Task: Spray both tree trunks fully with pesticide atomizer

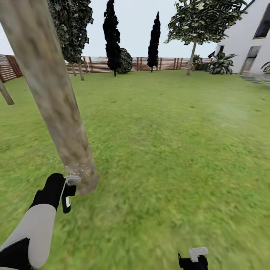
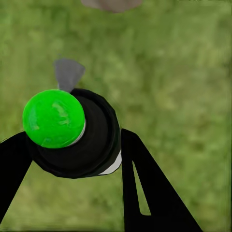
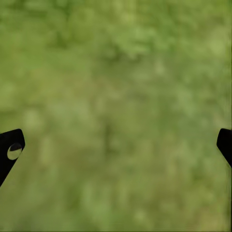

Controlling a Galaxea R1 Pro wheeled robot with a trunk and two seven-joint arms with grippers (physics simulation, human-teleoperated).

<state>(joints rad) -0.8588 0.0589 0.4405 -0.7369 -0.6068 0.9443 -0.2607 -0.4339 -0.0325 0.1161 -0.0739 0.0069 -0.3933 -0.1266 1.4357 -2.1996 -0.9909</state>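
While sprayed — atomizer beside trunk

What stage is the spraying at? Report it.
Done: the left end effector holds the atomizer. In hand: whitish specks dot the near trunk's base. Left: the bare trunk above, and another tree. The right end effector is open over grass.

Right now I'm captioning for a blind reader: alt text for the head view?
The left gripper holds the atomizer at the base of a trunk flecked with pesticide. Lawn runs to a fence.
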